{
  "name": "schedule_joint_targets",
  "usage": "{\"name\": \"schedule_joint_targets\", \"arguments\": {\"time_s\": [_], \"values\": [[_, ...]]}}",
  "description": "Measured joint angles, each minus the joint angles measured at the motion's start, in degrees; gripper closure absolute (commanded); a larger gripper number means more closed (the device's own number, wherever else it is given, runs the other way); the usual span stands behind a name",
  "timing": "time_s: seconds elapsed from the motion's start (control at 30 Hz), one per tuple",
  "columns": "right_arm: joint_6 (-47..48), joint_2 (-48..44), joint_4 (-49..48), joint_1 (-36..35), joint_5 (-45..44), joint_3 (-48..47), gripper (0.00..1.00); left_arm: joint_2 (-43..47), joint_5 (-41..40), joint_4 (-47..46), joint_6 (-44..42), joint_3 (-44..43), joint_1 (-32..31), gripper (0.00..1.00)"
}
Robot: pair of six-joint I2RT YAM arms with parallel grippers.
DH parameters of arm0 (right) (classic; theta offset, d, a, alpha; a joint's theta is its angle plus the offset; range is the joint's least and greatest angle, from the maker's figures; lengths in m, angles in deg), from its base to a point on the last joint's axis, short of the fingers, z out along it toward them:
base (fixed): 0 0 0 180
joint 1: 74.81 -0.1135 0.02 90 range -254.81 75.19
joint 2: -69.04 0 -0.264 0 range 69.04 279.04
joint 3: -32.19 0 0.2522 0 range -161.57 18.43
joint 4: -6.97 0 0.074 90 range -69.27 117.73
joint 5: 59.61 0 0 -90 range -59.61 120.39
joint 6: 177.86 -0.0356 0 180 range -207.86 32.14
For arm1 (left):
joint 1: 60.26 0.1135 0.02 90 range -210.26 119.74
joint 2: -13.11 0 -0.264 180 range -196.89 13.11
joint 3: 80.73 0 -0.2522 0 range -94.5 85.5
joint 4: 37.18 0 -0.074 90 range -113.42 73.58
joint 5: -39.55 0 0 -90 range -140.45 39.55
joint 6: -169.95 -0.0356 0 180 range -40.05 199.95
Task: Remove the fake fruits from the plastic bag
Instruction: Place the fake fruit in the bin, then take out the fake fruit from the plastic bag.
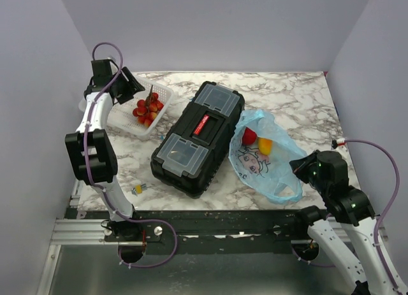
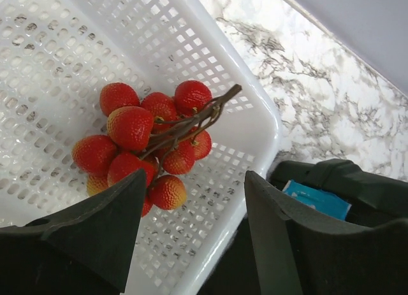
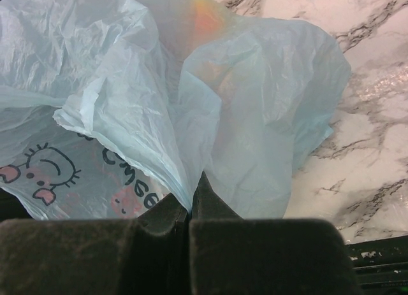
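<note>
The light-blue plastic bag (image 1: 264, 156) lies right of the toolbox, with a red round fruit (image 1: 249, 136) and an orange-yellow fruit (image 1: 264, 145) showing at its mouth. My right gripper (image 1: 299, 165) is shut on the bag's near-right edge; in the right wrist view the bag (image 3: 191, 97) bunches up between my shut gripper (image 3: 190, 202). The bunch of red lychees (image 1: 147, 108) lies in the white mesh basket (image 1: 167, 93). In the left wrist view the lychees (image 2: 146, 142) lie just beyond my open, empty left gripper (image 2: 194, 196), which hovers over the basket (image 2: 255, 116).
A black toolbox (image 1: 199, 136) with a red latch stands mid-table between basket and bag; its edge shows in the left wrist view (image 2: 331, 187). A tiny yellow-blue item (image 1: 138, 189) lies near the left arm's base. Walls close in the table at back and sides.
</note>
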Motion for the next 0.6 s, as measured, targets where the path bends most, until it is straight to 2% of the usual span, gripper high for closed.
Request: {"name": "schedule_joint_targets", "arguments": {"time_s": [0.33,0.6], "values": [[0.04,-0.76,-0.04,0.0,0.31,0.02,0.99,11.41,1.88,-1.44,0.87,4.74,-2.38,0.38],[0.13,-0.55,-0.17,0.0,0.94,0.07,0.99,28.02,4.02,-4.83,2.78,11.41,-7.45,0.38]]}}
